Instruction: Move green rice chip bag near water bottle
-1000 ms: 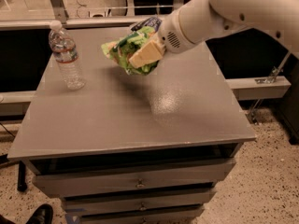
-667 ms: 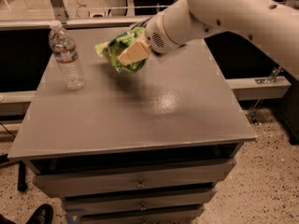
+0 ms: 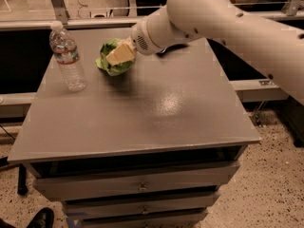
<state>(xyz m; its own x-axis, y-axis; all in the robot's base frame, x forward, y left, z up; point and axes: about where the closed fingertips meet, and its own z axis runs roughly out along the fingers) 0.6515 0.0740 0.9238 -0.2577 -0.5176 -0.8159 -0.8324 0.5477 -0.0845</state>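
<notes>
We see the bag point(image 3: 109, 66) crumpled into a green ball and clenched in the hand point(image 3: 118, 56), whose pale fingers point(image 3: 121, 52) press into its upper side. It seems to hang just above the tabletop point(image 3: 156, 113), toward the far left part, with a shadow under it. The bottle point(image 3: 68, 56) stands upright just to its left, near but apart from it, and close to the tabletop's left edge. The arm point(image 3: 213, 13) reaches in from the right, over the far edge.

We judge the bag close enough already, so what remains is setting it down and letting go. The main risk is the bottle: it is tall and narrow, and any further push leftward by the hand or the bulging bag could tip it or shove it off the left edge. A release from too high could let the springy bag roll away. The crinkled foil may also slip from the grip early
</notes>
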